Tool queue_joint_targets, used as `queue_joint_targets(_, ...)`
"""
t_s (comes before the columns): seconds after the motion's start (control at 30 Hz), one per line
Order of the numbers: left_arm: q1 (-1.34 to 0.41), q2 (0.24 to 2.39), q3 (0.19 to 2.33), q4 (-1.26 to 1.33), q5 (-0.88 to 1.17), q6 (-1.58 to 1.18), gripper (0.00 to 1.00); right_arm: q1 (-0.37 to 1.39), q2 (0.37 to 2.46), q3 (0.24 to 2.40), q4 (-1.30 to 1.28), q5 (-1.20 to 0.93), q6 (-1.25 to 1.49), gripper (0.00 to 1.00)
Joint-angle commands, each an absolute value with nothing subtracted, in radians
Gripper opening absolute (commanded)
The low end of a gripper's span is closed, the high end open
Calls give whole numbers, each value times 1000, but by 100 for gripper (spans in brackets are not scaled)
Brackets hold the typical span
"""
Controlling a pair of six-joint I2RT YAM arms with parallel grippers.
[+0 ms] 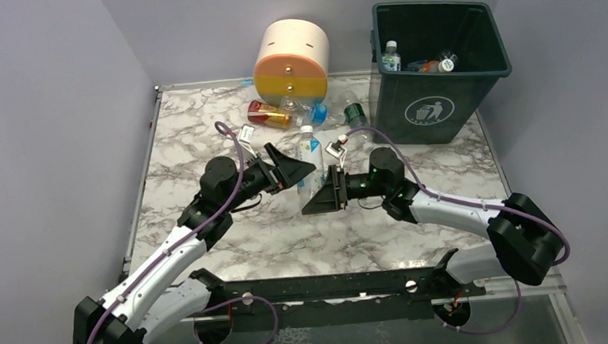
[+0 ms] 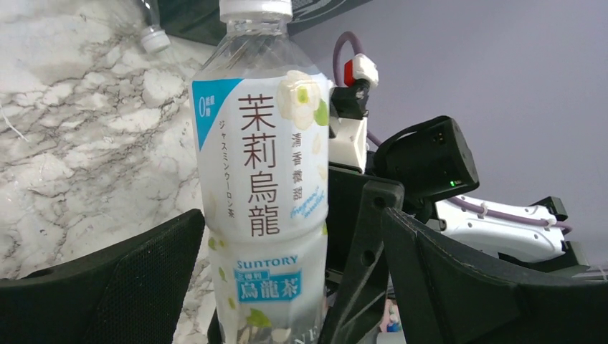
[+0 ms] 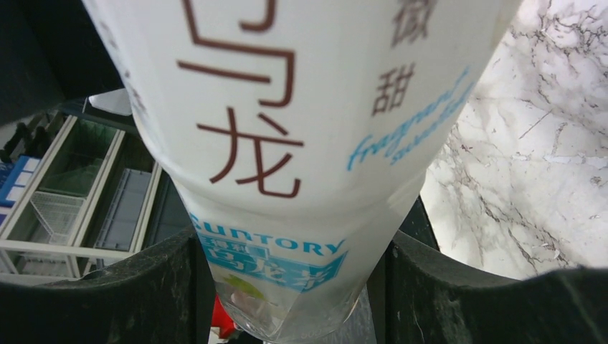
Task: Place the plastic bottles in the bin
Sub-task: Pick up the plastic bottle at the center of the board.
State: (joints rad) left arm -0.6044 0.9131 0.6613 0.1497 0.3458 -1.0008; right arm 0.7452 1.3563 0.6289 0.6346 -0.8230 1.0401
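Two claws are shown about a single tea bottle [image 1: 309, 157] above the middle of the desk [image 1: 203, 146]. The right claw [image 3: 290, 247] is pressed onto the lower label, near the base, with both fingers [image 3: 107, 308] lying against the plastic. The left claw [image 2: 294, 215] is spread around the mid-body, one finger touching or just beside the label and the other held apart from it. The tea bottle is judged to lie roughly level and clear of the desk. Its long axis runs from the near edge to the far edge, with the white cap [image 1: 306, 129] pointed toward the far side and the base toward the arm mounts. Whether it is being passed between the arms cannot be told. The step in hand is judged to be the carrying of this one bottle to the bin [image 1: 433, 112]. The bin stands in the far right corner, well apart from the claws, with several bottles [image 1: 390, 57] already inside. For the next move, the spread left claw would need to be drawn clear. The tea bottle could then be swung right and away, raised above the rim and let go; a tilt toward one end would be expected to help it drop cleanly. More bottles [image 1: 281, 113] lie at the far edge, just in front of the round drawer unit [image 1: 290, 57].
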Motion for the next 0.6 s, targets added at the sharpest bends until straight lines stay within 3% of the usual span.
queue_joint_targets(0.0, -608, 828, 732, 90, 267, -931, 99, 750, 1321, 647, 529, -766, 985, 60)
queue_joint_targets(0.57, -608, 707, 792, -88, 166, -858, 99, 617, 1315, 910, 265, -797, 857, 60)
